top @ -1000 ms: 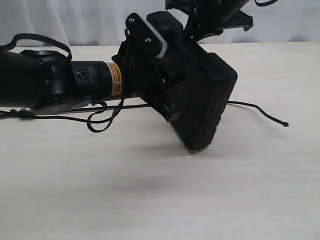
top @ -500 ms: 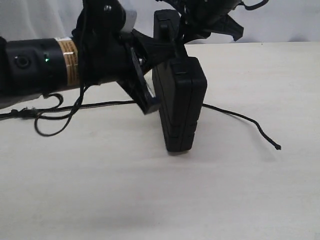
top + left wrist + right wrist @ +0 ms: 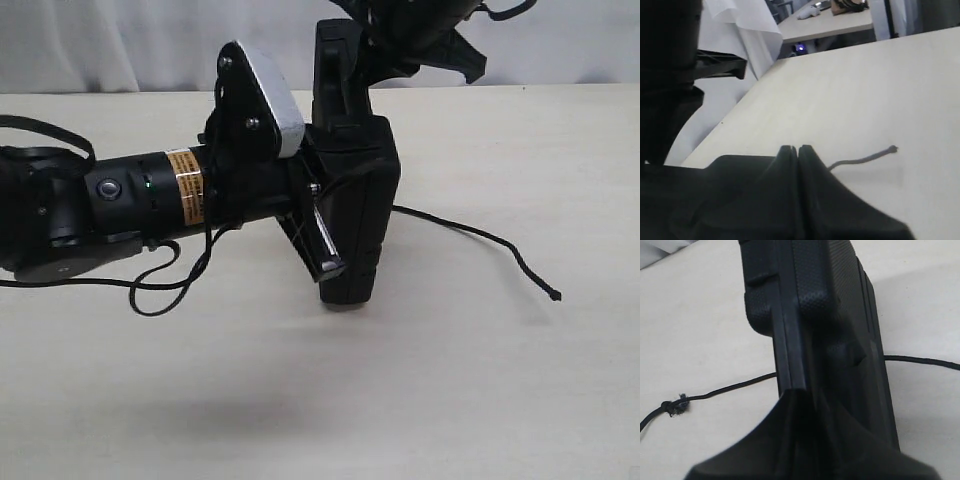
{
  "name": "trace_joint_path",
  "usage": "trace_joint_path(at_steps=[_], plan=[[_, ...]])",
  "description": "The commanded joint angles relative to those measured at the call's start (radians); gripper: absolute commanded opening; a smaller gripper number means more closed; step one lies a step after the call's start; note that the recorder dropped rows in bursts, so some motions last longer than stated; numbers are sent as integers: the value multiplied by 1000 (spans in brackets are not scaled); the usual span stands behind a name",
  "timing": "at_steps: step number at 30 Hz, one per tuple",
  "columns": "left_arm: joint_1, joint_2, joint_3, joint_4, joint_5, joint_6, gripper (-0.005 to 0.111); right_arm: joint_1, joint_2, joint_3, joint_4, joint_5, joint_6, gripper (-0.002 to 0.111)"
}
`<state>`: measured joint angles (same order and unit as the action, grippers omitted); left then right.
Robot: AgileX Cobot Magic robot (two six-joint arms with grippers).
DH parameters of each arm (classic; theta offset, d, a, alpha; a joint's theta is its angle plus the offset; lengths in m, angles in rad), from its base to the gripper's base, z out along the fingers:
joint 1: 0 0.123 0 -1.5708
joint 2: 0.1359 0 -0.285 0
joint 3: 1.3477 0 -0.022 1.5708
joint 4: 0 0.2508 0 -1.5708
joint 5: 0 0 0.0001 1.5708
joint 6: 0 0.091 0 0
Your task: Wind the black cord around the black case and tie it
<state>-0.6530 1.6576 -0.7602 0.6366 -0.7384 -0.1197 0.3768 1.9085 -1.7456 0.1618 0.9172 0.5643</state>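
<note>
The black case (image 3: 360, 190) stands on one narrow end on the table (image 3: 480, 400), towards the far edge and about midway along it. Its long axis is close to upright, and a thin side faces the exterior camera. The right tool (image 3: 797, 402) comes down from above and clamps the case's upper end between its fingers. The left tool (image 3: 798, 148) is fully closed with nothing seen between its fingers, and it lies across the case's thin side. The black cord (image 3: 470, 232) passes the case's foot, its frayed tip lying towards the table's right edge and its small knot (image 3: 674, 406) on the other side. An orange label (image 3: 183, 188) rings the left arm; its writing is too small to read.
</note>
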Motion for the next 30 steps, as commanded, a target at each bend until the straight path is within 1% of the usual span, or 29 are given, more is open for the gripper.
trace_joint_path(at_steps=[1, 4, 7, 9, 12, 15, 21, 27, 30], plan=[[0, 14, -3, -199, -94, 114, 0, -3, 32, 20, -50, 29, -3, 4], [0, 14, -3, -256, -96, 158, 0, -3, 32, 20, -50, 29, -17, 4], [0, 14, -3, -251, -16, 161, 0, -3, 32, 20, -50, 29, -26, 4], [0, 14, -3, -215, 28, 149, 0, -3, 32, 20, -50, 29, -26, 4], [0, 14, -3, -148, 40, 129, 0, -3, 32, 20, -50, 27, -30, 4], [0, 14, -3, -148, 47, 120, 0, -3, 32, 20, -50, 29, -32, 4], [0, 24, -3, -148, 101, 120, 0, -3, 32, 20, -50, 29, -36, 4], [0, 24, -3, -148, 111, 120, 0, -3, 32, 20, -50, 25, -73, 4], [0, 24, -1, -148, 121, 120, 0, -3, 32, 20, -50, 25, -73, 8]])
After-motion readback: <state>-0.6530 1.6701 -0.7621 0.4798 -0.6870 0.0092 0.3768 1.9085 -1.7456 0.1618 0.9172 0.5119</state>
